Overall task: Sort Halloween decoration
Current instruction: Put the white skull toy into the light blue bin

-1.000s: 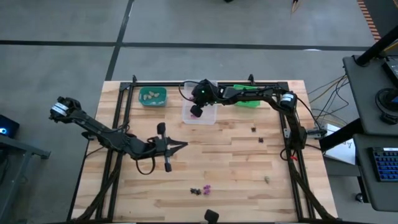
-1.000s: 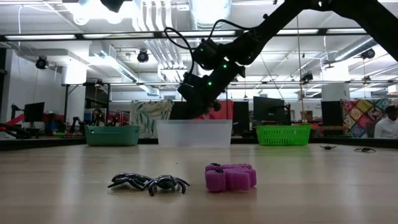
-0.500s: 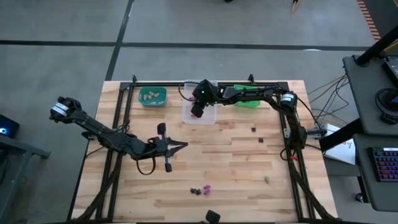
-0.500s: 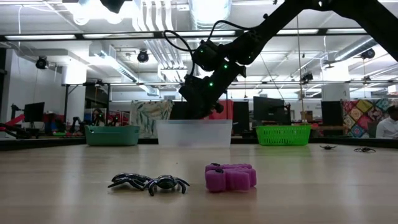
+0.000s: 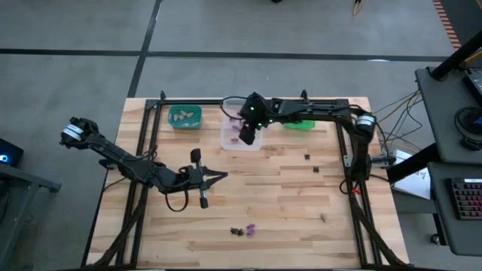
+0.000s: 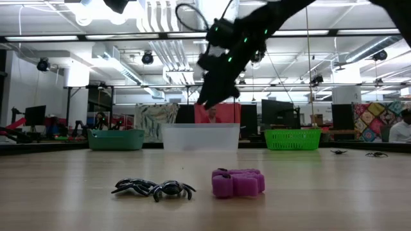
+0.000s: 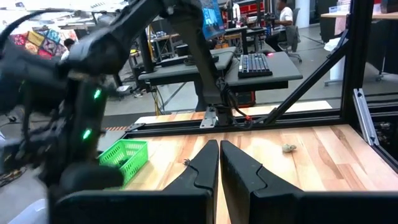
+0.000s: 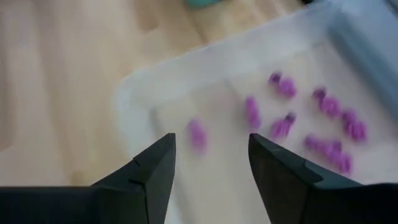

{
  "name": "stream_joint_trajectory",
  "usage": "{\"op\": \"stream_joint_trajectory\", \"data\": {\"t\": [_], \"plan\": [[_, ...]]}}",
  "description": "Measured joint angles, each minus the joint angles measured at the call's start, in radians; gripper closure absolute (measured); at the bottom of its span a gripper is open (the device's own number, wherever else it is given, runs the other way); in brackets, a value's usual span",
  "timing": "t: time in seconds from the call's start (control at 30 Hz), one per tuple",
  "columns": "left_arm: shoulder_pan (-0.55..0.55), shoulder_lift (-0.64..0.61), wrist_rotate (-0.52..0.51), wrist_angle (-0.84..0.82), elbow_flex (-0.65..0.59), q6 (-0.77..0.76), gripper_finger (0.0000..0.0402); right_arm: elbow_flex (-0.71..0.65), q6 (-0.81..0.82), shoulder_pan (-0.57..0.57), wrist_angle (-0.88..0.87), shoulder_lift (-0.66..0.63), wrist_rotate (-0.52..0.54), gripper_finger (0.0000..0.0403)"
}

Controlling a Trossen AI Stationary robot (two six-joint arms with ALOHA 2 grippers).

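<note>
Above the clear bin (image 5: 241, 134) at the bench's (image 5: 286, 196) twelve o'clock edge, the right claw (image 8: 208, 165) gapes over purple trinkets (image 8: 323, 106); the left claw (image 7: 219, 163), pinched together, waits mid-bench.

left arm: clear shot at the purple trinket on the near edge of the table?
Probably yes. The left gripper, shut, rests mid-table, and only bare wood lies between it and the purple trinket; the black spiders sit beside it, not in the way.
</note>
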Motion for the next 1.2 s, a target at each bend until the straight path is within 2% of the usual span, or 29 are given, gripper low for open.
{"op": "stream_joint_trajectory", "data": {"t": [0.17, 0.47, 0.7, 0.87, 1.2], "plan": [[0.007, 0.0, 0.0, 0.007, 0.0, 0.0, 0.0402, 0.0, 0.044, 0.065, -0.174, -0.121, -0.017, 0.0216], [0.007, 0.014, 0.001, 0.023, 0.0, -0.022, 0.0402, -0.027, 0.018, 0.254, -0.319, -0.264, -0.019, 0.0216], [0.007, 0.047, 0.002, 0.05, 0.0, -0.032, 0.0402, -0.031, 0.146, 0.405, -0.448, -0.28, -0.015, 0.0216], [0.007, 0.064, 0.002, 0.091, 0.0, -0.027, 0.0402, -0.042, 0.155, 0.52, -0.541, -0.28, -0.016, 0.0216], [0.009, 0.064, 0.002, 0.095, 0.0, -0.03, 0.0402, -0.177, 0.254, 0.751, -0.559, -0.281, -0.015, 0.0216]]}}
